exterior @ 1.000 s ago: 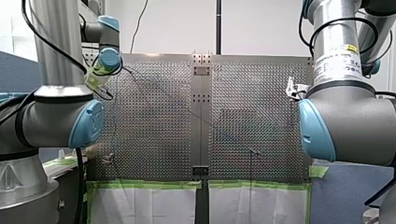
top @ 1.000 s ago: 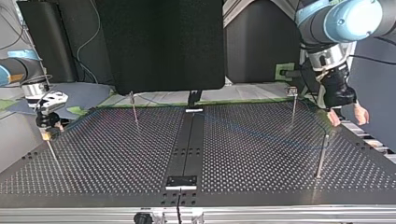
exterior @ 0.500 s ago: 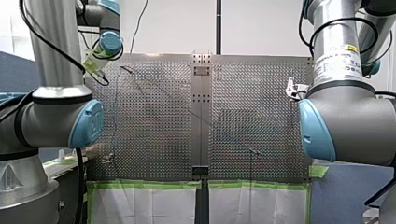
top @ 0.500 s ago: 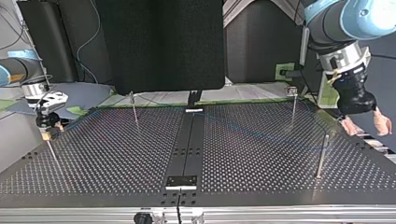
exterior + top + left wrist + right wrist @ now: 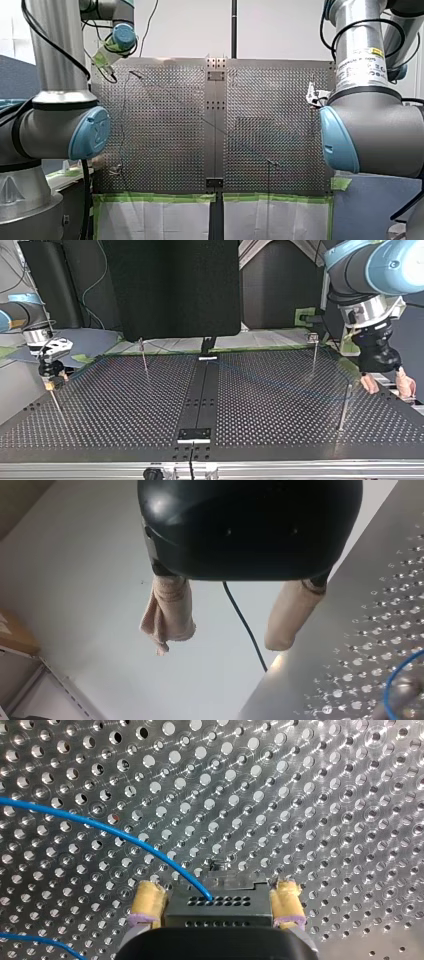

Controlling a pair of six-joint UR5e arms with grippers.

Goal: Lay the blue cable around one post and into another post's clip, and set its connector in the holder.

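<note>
1. My right claw [image 5: 217, 895] is closed on the black connector [image 5: 215, 912]. Its yellow pads [image 5: 147, 901] press against the connector's two sides.
2. The blue cable [image 5: 125, 837] leaves the connector's face between the pads. It curves away ahead of the claw and off to one side, over the perforated bench [image 5: 325, 795]. A second stretch of it passes beside the claw's body.
3. My left claw [image 5: 227, 630] stands open, with nothing between its beige pads [image 5: 167, 612]. The bench's edge lies beside one pad. A short length of blue cable shows further ahead on that side.
4. In the top view the left claw is just beside a thin post [image 5: 345, 407] and not touching it. The cable runs faintly across the bench to that post.
5. Whether the cable sits in any clip cannot be told. No holder can be made out under the connector.
</note>
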